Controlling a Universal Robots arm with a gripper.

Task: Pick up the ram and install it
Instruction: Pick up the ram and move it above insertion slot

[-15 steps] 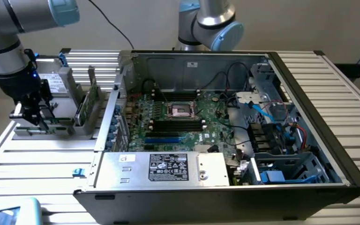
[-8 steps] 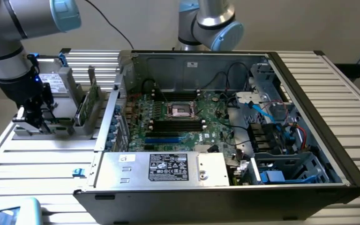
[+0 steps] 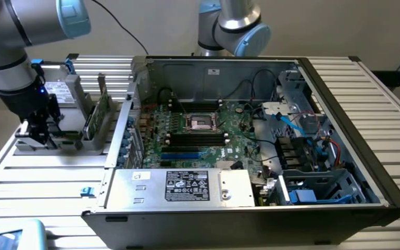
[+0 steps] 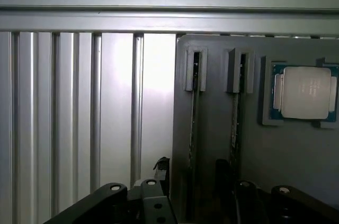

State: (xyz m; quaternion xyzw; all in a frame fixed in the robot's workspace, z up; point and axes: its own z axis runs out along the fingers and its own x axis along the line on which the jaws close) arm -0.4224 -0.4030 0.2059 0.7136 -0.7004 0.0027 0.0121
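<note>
One gripper (image 3: pixel 39 136) at the end of the arm (image 3: pixel 9 47), fingers spread wide, gripping nothing. Hangs low over the near end of a gray holder (image 3: pixel 61 143) on the slatted table (image 3: pixel 40 177), at the exterior view's left of the open computer case (image 3: pixel 339 172). No contact with any board as far as can be seen.

As for the ram (image 3: pixel 90 124): upright on its edge in the gray holder, between the gripper and the case wall, just beside a taller green card (image 3: pixel 107 110) standing nearer the case. Not yet picked up, well apart from the motherboard (image 3: pixel 241 140).

Inside the case: motherboard lying flat, processor socket (image 3: pixel 203 122) near its middle, black memory slots (image 3: pixel 196 139) just in front of the socket, silver power supply (image 3: pixel 179 186) with a large black label along the near edge, blue cable (image 3: pixel 290 125) toward the exterior view's right.

Seen from the wrist: gripper (image 4: pixel 193 197) wide apart, one linkage over the table slats and the other over the holder (image 4: pixel 214 144). Two thin boards edge-on in two slotted posts (image 4: pixel 195 70), side by side; cannot tell which of them is the ram. Square silver processor chip (image 4: pixel 306 92) seated in a recess of the holder, just beside the second post.
</note>
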